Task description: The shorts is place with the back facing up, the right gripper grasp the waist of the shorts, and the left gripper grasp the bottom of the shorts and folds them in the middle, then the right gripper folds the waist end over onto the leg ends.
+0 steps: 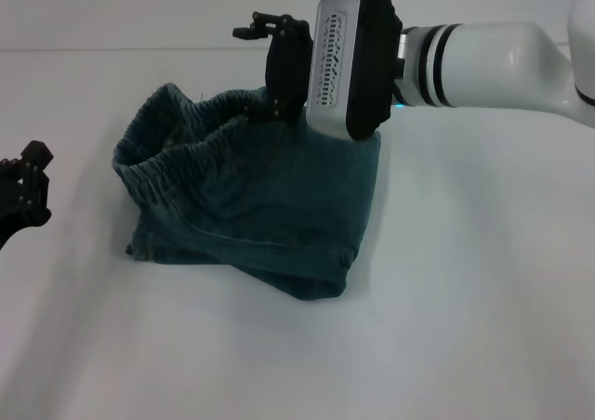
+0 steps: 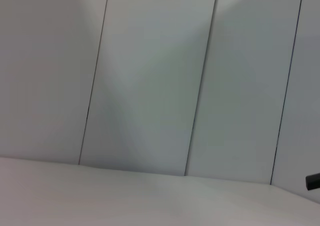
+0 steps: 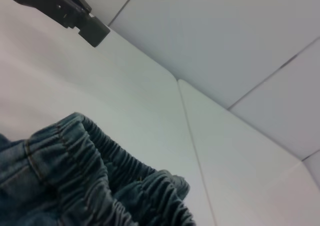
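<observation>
The blue denim shorts (image 1: pixel 279 206) lie folded in a rumpled heap at the table's middle. Their ruffled elastic waist (image 1: pixel 172 150) gapes open on the left side, and the same waist (image 3: pixel 100 181) fills the lower part of the right wrist view. My right gripper (image 1: pixel 253 69) hovers at the heap's back edge, open wide. Its upper finger (image 1: pixel 265 25) is in the air and its lower finger (image 1: pixel 260 111) rests at the waist fabric. One finger (image 3: pixel 60 8) shows apart from the denim. The leg ends are not clearly visible. My left gripper (image 1: pixel 28 192) stays at the far left, open and off the cloth.
The white table (image 1: pixel 465 327) spreads around the shorts on every side. Pale wall panels (image 2: pixel 150 76) stand behind the table. My white right arm (image 1: pixel 493 62) reaches in from the right above the back of the table.
</observation>
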You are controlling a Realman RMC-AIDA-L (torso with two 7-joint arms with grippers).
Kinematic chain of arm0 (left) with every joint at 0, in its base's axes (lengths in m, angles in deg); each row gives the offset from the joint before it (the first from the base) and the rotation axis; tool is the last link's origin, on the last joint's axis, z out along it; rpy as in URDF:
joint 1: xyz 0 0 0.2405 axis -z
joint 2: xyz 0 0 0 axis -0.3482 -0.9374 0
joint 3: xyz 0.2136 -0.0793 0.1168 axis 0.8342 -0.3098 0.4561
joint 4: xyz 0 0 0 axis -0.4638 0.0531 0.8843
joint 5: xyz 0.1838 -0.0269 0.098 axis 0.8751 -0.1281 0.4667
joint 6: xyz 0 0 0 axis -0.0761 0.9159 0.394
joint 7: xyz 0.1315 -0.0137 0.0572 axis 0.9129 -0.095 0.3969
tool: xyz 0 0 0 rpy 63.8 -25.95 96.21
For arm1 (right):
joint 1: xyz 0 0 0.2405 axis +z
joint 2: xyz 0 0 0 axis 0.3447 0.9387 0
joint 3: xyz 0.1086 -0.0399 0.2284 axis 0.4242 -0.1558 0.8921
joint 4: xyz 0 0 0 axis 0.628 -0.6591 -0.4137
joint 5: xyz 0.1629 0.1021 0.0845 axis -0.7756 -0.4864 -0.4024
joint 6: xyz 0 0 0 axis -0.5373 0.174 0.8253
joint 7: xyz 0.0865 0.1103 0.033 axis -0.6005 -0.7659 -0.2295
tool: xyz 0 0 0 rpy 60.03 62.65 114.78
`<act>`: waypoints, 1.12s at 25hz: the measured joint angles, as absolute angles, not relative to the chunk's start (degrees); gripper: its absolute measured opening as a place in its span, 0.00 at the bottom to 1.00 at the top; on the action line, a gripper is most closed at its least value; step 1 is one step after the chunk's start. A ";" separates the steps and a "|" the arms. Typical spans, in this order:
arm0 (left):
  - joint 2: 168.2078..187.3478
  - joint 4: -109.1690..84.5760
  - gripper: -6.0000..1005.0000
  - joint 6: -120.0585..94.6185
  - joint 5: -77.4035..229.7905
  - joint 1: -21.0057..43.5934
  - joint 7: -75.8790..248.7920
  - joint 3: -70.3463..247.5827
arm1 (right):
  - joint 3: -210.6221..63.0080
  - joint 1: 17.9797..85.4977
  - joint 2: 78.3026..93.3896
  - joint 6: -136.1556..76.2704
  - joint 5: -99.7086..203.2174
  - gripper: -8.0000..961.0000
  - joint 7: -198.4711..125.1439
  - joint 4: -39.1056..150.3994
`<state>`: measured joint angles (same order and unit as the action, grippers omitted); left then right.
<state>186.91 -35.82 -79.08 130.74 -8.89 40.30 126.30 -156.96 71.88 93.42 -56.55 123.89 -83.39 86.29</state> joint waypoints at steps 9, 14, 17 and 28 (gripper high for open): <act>187.05 -35.65 0.01 -79.19 130.75 -9.08 40.37 126.41 | -155.47 72.35 93.17 -57.46 118.11 0.89 -85.79 82.85; 187.05 -35.52 0.01 -79.26 130.86 -9.13 40.39 126.40 | -154.98 71.68 93.24 -56.79 118.02 0.89 -86.04 83.20; 187.05 -35.48 0.01 -79.29 130.88 -9.13 40.90 126.34 | -153.12 71.19 93.23 -56.98 117.99 0.89 -86.44 83.48; 186.60 -37.21 0.03 -82.60 139.53 -8.81 39.90 125.89 | -147.67 50.31 92.10 -74.17 120.35 0.89 -110.44 101.48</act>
<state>186.60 -37.21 -82.60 139.53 -8.81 39.90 125.89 -147.67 50.31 92.10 -74.17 120.35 -110.44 101.48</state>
